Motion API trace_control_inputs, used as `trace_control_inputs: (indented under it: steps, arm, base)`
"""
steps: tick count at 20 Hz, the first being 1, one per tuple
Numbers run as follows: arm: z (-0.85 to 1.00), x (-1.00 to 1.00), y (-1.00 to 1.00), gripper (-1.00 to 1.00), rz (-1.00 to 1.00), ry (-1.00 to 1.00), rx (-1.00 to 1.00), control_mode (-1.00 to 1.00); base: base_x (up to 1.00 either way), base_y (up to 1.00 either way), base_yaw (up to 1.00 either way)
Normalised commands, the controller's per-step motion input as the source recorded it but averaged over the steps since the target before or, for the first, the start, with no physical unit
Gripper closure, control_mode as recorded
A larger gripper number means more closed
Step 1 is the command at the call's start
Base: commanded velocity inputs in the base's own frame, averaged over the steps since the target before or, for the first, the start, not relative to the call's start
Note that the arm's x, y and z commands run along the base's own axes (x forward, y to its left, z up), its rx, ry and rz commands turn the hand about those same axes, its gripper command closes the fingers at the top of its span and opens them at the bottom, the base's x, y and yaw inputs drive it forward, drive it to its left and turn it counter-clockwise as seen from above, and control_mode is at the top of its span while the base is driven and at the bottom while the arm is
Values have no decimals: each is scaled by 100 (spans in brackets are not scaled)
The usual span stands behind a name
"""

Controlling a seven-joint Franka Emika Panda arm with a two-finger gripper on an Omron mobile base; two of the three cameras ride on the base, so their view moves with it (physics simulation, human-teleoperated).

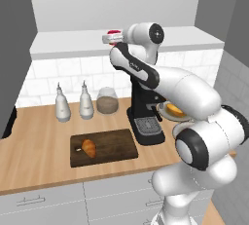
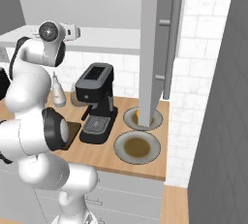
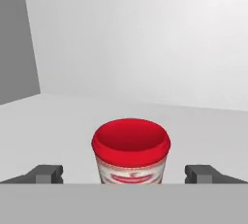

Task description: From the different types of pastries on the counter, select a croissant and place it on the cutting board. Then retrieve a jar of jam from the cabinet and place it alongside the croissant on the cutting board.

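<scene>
The orange-brown croissant (image 1: 89, 147) lies on the dark cutting board (image 1: 116, 146) on the wooden counter (image 1: 34, 156). A paler oval pastry (image 1: 176, 110) sits on a plate behind the arm. Up in the white cabinet (image 1: 73, 39), the red jar of jam (image 3: 131, 156) stands on the shelf between my fingertips (image 3: 47, 174), which sit wide apart on either side of it without touching. My gripper (image 3: 123, 175) is open. In the left base view the jar (image 1: 113, 33) peeks out red at the hand's tip.
A black coffee machine (image 1: 145, 117) stands right of the board. Two white bottles (image 1: 62, 104) and a clear jar of brown contents (image 1: 107, 101) line the back wall. Two plates (image 2: 137, 146) lie right of the machine, under an open cabinet door (image 2: 157, 43).
</scene>
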Motion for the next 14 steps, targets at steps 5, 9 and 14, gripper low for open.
trace_control_inputs:
  steps: [5, 9, 14]
  arm:
    - [0, 22, -18, -100, 0, 1, 0, -100]
    - [-13, 20, 3, -100, 0, 4, 0, -100]
    - [-18, 15, 22, -100, 1, 1, 0, -100]
  base:
    - [0, 0, 0]
    - [0, 0, 0]
    - [0, 0, 0]
